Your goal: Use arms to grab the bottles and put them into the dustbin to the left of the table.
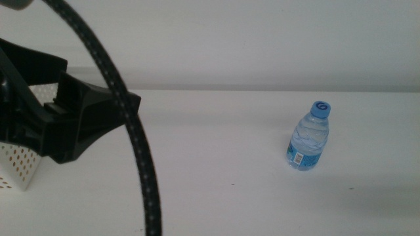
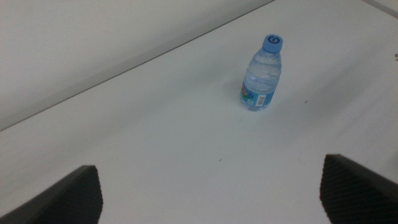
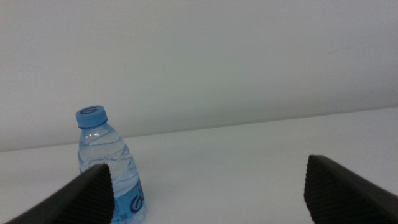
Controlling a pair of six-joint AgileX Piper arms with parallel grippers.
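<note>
Middle view: the left end effector (image 1: 98, 121) hangs over the left side of the tabletop (image 1: 216, 177), beside the white perforated dustbin (image 1: 20, 164), whose inside is hidden. The small water bottle (image 1: 308, 137) stands upright, well apart on the right, so at least this one is left to bin.

Left wrist view: the left jaws are spread wide and empty; the bottle (image 2: 262, 74) stands far ahead.

Right wrist view: the right end effector (image 3: 205, 190) is wide open, empty, low and near the bottle (image 3: 109, 168)
</note>
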